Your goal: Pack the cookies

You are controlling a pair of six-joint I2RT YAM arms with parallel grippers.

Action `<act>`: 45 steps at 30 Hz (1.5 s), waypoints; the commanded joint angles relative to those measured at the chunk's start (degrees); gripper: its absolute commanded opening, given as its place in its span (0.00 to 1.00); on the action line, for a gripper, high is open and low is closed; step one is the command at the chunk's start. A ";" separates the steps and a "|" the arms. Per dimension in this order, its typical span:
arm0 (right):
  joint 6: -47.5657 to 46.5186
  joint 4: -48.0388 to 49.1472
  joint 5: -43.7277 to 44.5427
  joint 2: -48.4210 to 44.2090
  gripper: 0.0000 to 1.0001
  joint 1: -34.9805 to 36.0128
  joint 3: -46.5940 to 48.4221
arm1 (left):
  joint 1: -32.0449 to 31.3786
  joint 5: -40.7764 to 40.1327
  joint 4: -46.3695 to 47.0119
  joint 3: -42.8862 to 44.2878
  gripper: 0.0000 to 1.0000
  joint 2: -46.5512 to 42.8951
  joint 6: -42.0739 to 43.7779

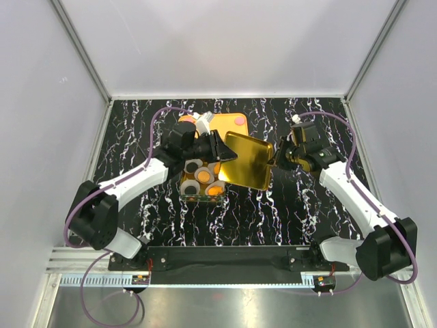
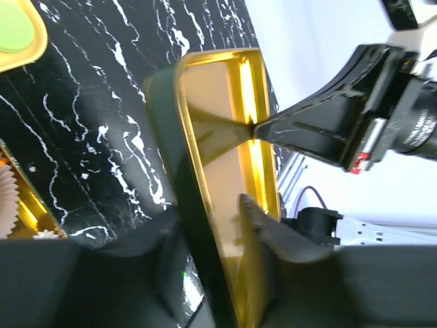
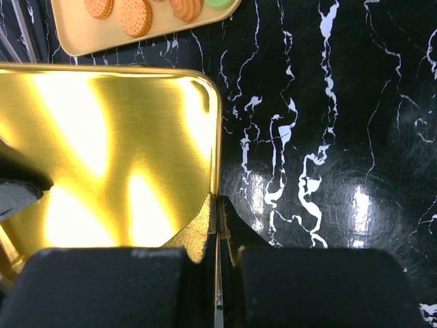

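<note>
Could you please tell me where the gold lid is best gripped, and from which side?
Pinch the gold lid by its thin upturned rim, coming edge-on from the side, one finger inside, one outside. It is a shallow flat sheet with no handle; the right gripper holds it so.

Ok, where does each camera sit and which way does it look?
Top: high behind the robot, looking down at the table; both arms show.
Left wrist: on the left arm, facing the gold lid between its jaws; right jaws opposite.
Right wrist: on the right arm, looking down its jaws onto the lid, cookies beyond.
Shared: all three see the lid.
</note>
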 commanded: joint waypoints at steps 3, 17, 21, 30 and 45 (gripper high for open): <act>0.04 3.19 1.26 -0.84 0.04 0.93 -1.43 | -0.19 2.87 3.39 1.04 0.14 -0.90 -0.98; -6.72 -2.59 24.24 -5.15 0.87 11.18 0.32 | 1.92 -0.12 -19.71 10.70 0.00 -0.64 6.75; -8.04 -2.70 34.90 -4.71 0.88 23.93 2.43 | 5.16 2.43 -24.55 12.81 0.00 0.51 7.28; -20.51 0.64 53.90 2.31 1.00 47.66 8.48 | 10.53 8.23 -30.45 15.27 0.00 3.49 7.46; -38.34 7.31 70.51 24.99 0.93 56.74 16.24 | 11.06 9.99 -31.95 15.80 0.00 1.92 5.79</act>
